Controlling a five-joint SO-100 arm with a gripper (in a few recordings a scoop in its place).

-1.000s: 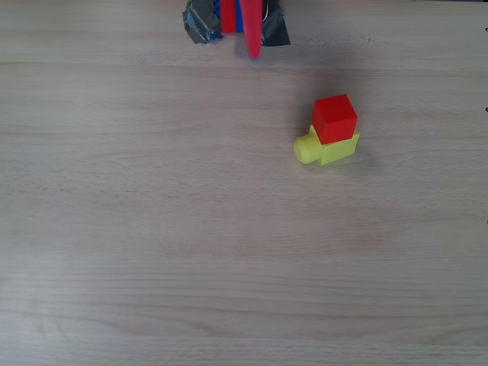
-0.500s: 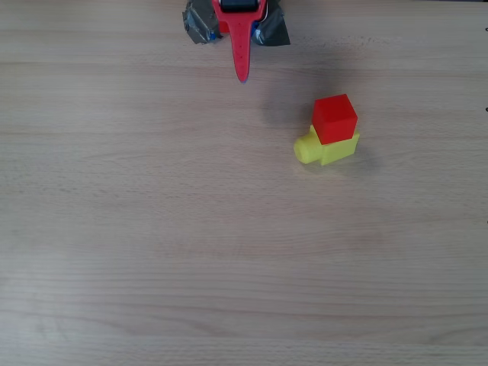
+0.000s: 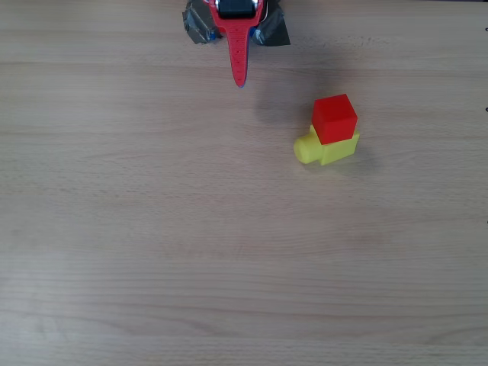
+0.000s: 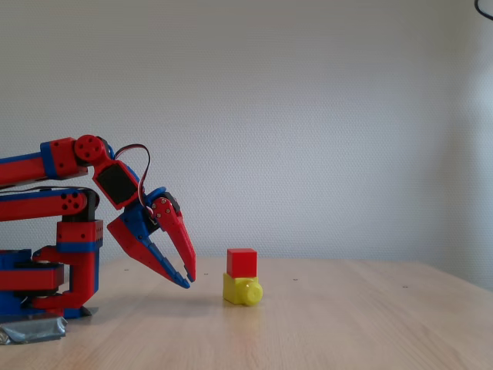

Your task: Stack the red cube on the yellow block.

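Observation:
The red cube (image 3: 334, 119) (image 4: 241, 262) rests on top of the yellow block (image 3: 335, 148) (image 4: 240, 289), whose round stud (image 3: 304, 149) points left in the overhead view. Both stand on the wooden table, right of centre. My gripper (image 3: 240, 81) (image 4: 189, 279) hangs at the top edge of the overhead view, well apart from the stack. In the fixed view it is left of the stack, slanting down toward the table. Its red fingertips (image 4: 191, 271) nearly meet, with nothing between them.
The arm's base (image 4: 46, 281) is fixed with grey tape (image 3: 200, 27) at the table's far edge in the overhead view. The wooden table (image 3: 229, 252) stretches bare below and left of the stack.
The gripper has swung a little left and its tip has reached further down the overhead picture. The red cube and yellow block have not moved.

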